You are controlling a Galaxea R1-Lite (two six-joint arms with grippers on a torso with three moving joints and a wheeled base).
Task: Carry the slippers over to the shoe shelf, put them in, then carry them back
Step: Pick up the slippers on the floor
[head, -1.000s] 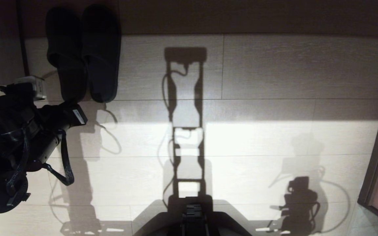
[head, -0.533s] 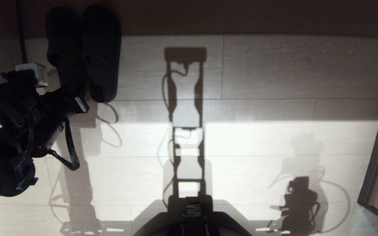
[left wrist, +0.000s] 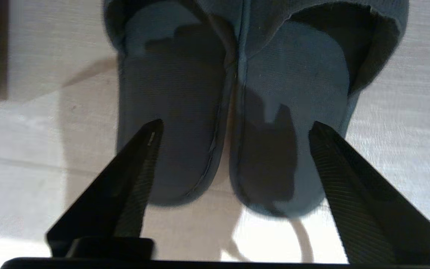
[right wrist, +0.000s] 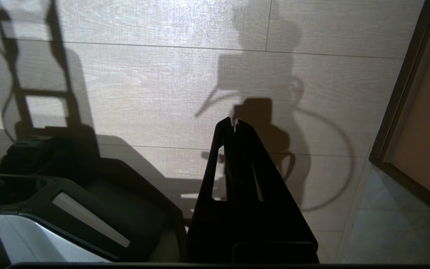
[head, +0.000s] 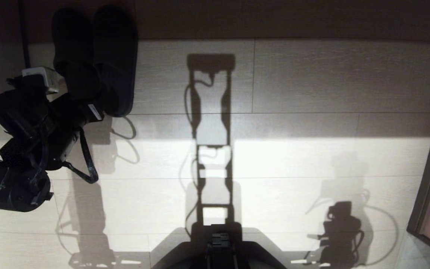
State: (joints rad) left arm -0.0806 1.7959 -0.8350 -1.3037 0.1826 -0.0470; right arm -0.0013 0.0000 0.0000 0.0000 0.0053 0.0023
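Slippers (head: 93, 56) lie side by side on the floor (head: 312, 93), far-left in my head view, toes under a dark overhang, heels toward me; left gripper (left wrist: 233, 130) wide open w/ nothing held, one finger either side of the heel ends, pointing along their long axis; I judge a straight push fwd comes next; right gripper (right wrist: 233, 125) shut, parked well apart.

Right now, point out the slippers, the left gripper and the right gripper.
slippers (left wrist: 237, 112), left wrist view, insoles where the pair meets.
left gripper (left wrist: 233, 129), left wrist view, midway between its open fingertips.
right gripper (right wrist: 234, 125), right wrist view, closed fingertips.
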